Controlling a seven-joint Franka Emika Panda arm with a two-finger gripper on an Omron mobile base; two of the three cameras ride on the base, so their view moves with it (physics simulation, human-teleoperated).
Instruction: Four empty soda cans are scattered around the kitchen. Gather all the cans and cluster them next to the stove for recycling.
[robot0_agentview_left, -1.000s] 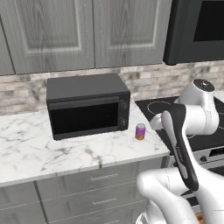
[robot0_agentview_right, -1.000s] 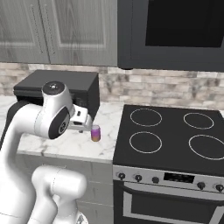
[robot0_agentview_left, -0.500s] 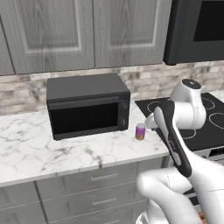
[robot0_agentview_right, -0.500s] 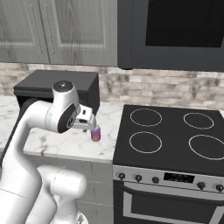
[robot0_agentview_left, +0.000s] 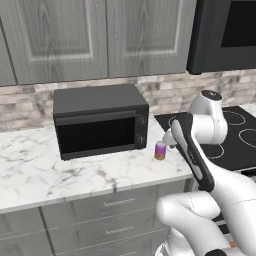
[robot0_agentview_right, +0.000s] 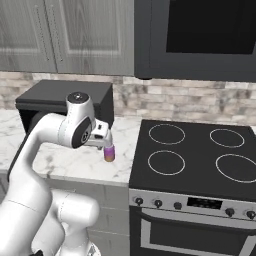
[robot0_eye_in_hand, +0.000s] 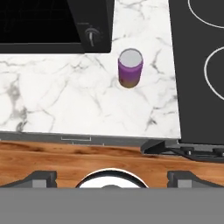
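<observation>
A pink-purple soda can (robot0_agentview_left: 160, 150) (robot0_agentview_right: 109, 153) (robot0_eye_in_hand: 130, 69) stands upright on the marble counter, between the microwave and the stove (robot0_agentview_left: 236, 134) (robot0_agentview_right: 200, 155) (robot0_eye_in_hand: 197, 65), a short gap from the cooktop's edge. My gripper (robot0_eye_in_hand: 112, 178) (robot0_agentview_right: 103, 141) (robot0_agentview_left: 169, 140) hangs above the counter's front edge, just short of the can and above it, pointing down. It is open, its fingertips (robot0_eye_in_hand: 41, 177) spread wide with nothing between them. No contact with the can.
A black microwave (robot0_agentview_left: 100, 125) (robot0_agentview_right: 60, 100) (robot0_eye_in_hand: 52, 22) sits on the marble counter (robot0_agentview_left: 40, 175) (robot0_agentview_right: 65, 160) (robot0_eye_in_hand: 65, 100) just left of the can. Grey wall cabinets (robot0_agentview_left: 100, 40) and a dark appliance (robot0_agentview_left: 225, 35) hang overhead. Wooden floor (robot0_eye_in_hand: 65, 157) lies below the counter edge.
The arm has swung a little toward the can, bringing the hand closer above it. The can and the base have not moved; the jaws stay open.
</observation>
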